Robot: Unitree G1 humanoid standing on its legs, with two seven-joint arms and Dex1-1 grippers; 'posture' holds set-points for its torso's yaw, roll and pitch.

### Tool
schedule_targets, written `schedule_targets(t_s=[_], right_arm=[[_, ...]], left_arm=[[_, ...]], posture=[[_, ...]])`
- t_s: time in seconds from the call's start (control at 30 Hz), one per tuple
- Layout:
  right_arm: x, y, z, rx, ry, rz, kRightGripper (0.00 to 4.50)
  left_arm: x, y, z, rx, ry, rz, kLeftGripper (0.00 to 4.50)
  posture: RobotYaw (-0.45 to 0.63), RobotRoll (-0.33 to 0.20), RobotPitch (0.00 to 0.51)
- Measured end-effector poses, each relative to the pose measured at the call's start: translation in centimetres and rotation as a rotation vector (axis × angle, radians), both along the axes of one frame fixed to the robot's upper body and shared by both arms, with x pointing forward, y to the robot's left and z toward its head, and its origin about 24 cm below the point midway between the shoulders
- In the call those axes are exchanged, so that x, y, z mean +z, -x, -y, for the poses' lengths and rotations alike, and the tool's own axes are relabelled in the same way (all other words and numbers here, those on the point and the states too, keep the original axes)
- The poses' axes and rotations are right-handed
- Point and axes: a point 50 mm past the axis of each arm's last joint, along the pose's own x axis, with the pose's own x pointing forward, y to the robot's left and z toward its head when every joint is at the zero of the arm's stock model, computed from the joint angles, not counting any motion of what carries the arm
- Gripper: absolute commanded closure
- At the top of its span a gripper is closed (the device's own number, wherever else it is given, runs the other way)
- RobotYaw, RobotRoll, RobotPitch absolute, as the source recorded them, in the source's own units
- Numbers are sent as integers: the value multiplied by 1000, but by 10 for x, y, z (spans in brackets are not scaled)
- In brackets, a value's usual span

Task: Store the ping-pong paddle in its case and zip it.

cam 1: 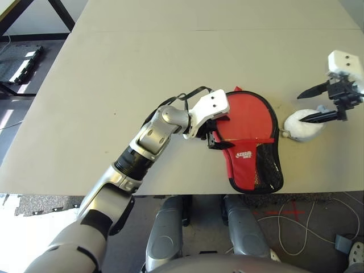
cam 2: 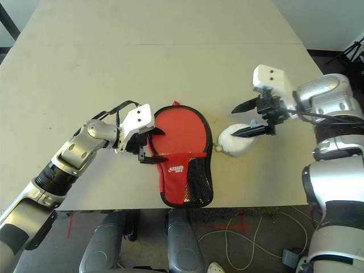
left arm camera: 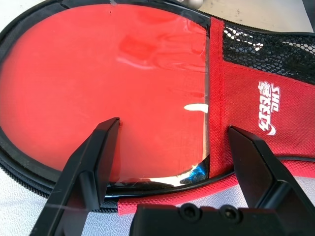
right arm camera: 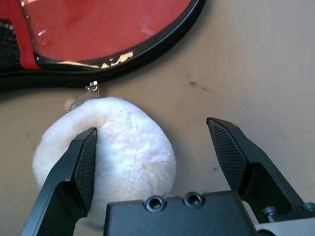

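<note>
The right tool [right arm camera: 152, 147] hangs over the beige bench [right arm camera: 256, 64] with its two black fingers [right arm camera: 231, 152] spread wide. One finger touches a fluffy white wad [right arm camera: 123, 152]. Just beyond the wad lie the red case [right arm camera: 108, 29] and its silver zipper pull [right arm camera: 86, 96].

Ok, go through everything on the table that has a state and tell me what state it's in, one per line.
case: lying flat on the table, only partly zipped, zipper pull at its edge beside the pom-pom.
white pom-pom: resting on the table, attached to the zipper pull.
left gripper: open, at the case's edge.
right gripper: open, over the pom-pom.
</note>
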Motion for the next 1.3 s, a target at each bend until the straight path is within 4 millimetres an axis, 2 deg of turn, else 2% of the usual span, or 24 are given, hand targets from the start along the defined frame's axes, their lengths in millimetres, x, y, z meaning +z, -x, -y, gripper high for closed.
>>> schedule_targets(t_s=[0.07, 0.17, 0.43, 0.53, 0.63, 0.93, 1.17, 1.3], right_arm=[[-4, 1, 2, -6, 20, -19, 29], [-6, 1, 1, -3, 37, -37, 511], [-11, 17, 12, -33, 25, -106, 2934], [-13, 34, 19, -63, -29, -171, 3804], [-16, 49, 20, -72, -65, -242, 4465], [-29, 80, 16, -76, -121, -414, 4495], [-42, 99, -1, -23, -182, -554, 4495], [-43, 105, -4, -17, -188, -584, 4495]], left_arm=[[0, 0, 0, 1, 0, -1, 0], [0, 0, 0, 2, -1, -3, 0], [-1, 2, 1, 5, 4, -2, 0], [-1, 2, 3, -1, 8, -4, 0], [-1, 2, 3, -2, 8, -5, 0], [-1, 1, 6, -6, 15, -8, 0], [0, 0, 7, -9, 17, -5, 0], [0, 0, 8, -10, 18, -4, 0]], posture=[[-65, 0, 300], [-62, 0, 303], [-77, 0, 305], [-83, 0, 307], [-89, 0, 308], [-100, 0, 310], [-101, 0, 315], [-101, 0, 314]])
